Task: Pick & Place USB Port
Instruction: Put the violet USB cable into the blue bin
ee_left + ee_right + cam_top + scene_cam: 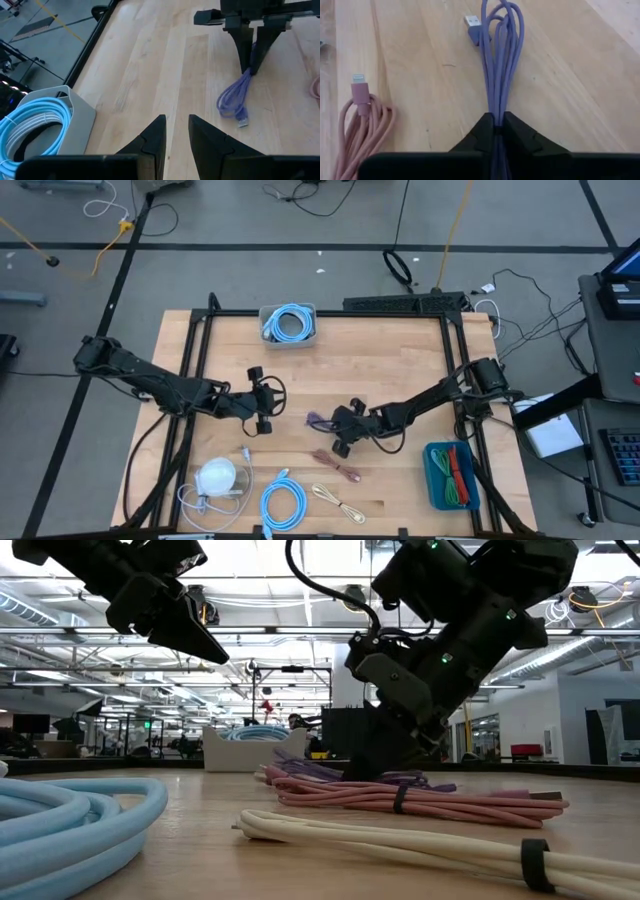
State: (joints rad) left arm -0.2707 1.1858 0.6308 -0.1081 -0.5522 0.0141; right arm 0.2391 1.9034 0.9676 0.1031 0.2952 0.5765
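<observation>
Right up front on the worktop (330, 380) there's a cream cable (400, 840) lying closest to the low camera, with a fat coil of light blue cable (70, 815) off to one side and a white round thing (216, 476) tangled in white cord beside that coil at the near edge. Just behind the cream one sits a bundled pink cable (420, 798). Then comes the purple USB cable (501, 60), the one that matters here: it lies on the wood around the middle of the worktop, and the right gripper (499, 125) is down on it, clenched around the looped strands, with the USB plug sticking out past the loops. The left gripper (176, 131) hangs above the wood a bit to the left of that, fingers slightly parted and holding nothing. A blue bin (452, 476) with red and green cables sits at the right edge. Farthest back is a grey bin (288, 325) with another blue coil in it.
</observation>
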